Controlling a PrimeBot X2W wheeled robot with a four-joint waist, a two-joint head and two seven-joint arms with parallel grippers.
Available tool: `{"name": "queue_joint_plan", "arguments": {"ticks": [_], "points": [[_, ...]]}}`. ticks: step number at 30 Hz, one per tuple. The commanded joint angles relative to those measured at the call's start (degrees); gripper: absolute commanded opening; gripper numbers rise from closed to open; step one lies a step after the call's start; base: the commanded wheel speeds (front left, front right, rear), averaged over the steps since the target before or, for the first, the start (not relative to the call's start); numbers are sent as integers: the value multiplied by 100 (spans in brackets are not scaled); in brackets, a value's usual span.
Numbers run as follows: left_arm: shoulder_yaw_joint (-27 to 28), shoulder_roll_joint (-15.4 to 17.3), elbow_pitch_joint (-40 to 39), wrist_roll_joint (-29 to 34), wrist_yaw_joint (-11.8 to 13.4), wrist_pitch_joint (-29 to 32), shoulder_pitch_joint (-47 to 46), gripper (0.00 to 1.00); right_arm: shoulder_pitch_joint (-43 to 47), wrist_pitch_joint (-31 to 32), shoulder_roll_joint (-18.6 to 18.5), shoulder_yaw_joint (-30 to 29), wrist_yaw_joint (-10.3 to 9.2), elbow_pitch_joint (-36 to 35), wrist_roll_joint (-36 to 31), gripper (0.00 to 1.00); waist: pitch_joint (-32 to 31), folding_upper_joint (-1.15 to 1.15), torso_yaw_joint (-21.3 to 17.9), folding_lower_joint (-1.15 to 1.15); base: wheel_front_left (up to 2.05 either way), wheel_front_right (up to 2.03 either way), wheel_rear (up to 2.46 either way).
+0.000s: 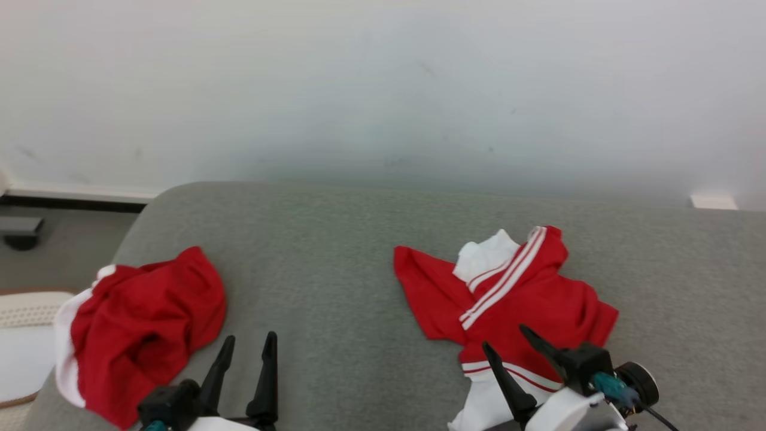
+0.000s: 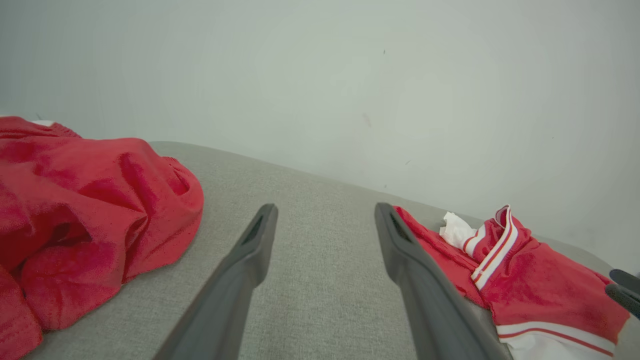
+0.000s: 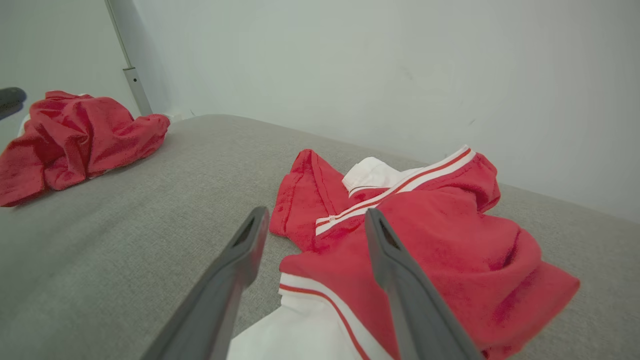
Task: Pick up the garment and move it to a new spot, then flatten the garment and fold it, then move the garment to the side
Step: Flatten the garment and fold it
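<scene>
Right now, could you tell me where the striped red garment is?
In the head view, the striped garment lies crumpled on the grey surface, right side, at the right end effector.

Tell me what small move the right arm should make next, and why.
Probably lower the open right gripper onto the striped red garment just beneath it: its jaws stand apart above the crumpled cloth, holding nothing, and the garment is not yet picked up.

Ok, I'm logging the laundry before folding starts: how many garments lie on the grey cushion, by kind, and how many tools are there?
Crumpled red garment, white edge: 1
Striped red-and-white garment: 1
Open tools: 2, the left tool and the right tool
Total: 4
</scene>
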Motion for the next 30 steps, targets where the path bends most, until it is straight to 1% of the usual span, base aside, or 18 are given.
{"name": "queue_joint_plan", "arguments": {"ticks": [1, 3, 7, 9, 12, 16, 21, 22, 23, 24, 25, 30], "points": [[10, 12, 4, 31, -8, -2, 7, 100, -138, 106, -1, 23, -12, 114, -24, 100, 16, 0, 257, 0, 0, 0, 0], [4, 6, 16, 17, -22, -2, 10, 100, -334, 431, 28, 108, -12, 398, -75, 100, 16, 0, 410, 0, 0, 0, 0], [-22, -4, 35, -29, -37, -3, -7, 100, -771, 1090, 68, 89, -12, 956, -184, 100, 40, 0, 639, 0, 0, 0, 0], [-78, -5, 39, -113, -14, -2, -33, 100, -959, 1424, 92, -2, -12, 1287, -238, 100, 53, 0, 741, 0, 0, 0, 0], [-157, -4, 21, -242, 33, -2, -68, 100, -1147, 1968, 146, 20, -12, 1735, -284, 100, 64, 0, 889, 0, 0, 0, 0], [-187, -4, 13, -256, 83, -3, -28, 100, -1150, 2557, 197, 125, -12, 2027, -177, 100, 61, 0, 1008, 0, 0, 0, 0], [-177, -5, 6, -285, 101, -2, 12, 100, -939, 2992, 202, 93, -12, 2257, -247, 100, 76, 0, 1041, 0, 0, 0, 0], [-182, -5, 8, -285, 101, -3, 5, 100, -906, 3028, 198, 88, -12, 2285, -272, 80, 79, 0, 1046, 0, 0, 0, 0], [-183, -5, 4, -282, 106, -2, -4, 100, -885, 3012, 198, 63, -12, 2288, -284, 51, 81, 0, 1048, 0, 0, 0, 0], [-180, -5, -5, -274, 110, -2, -13, 100, -877, 2939, 201, 20, -12, 2265, -292, 18, 81, 0, 1042, 0, 0, 0, 0], [-164, -5, -12, -266, 118, -2, -15, 100, -880, 2902, 206, -8, -12, 2246, -318, 0, 81, 0, 1028, 0, 0, 0, 0], [-103, -5, -2, -180, 107, -2, 30, 100, -1019, 2379, 219, -232, -12, 1932, -375, 0, 45, 0, 858, 0, 0, 0, 0]]}}
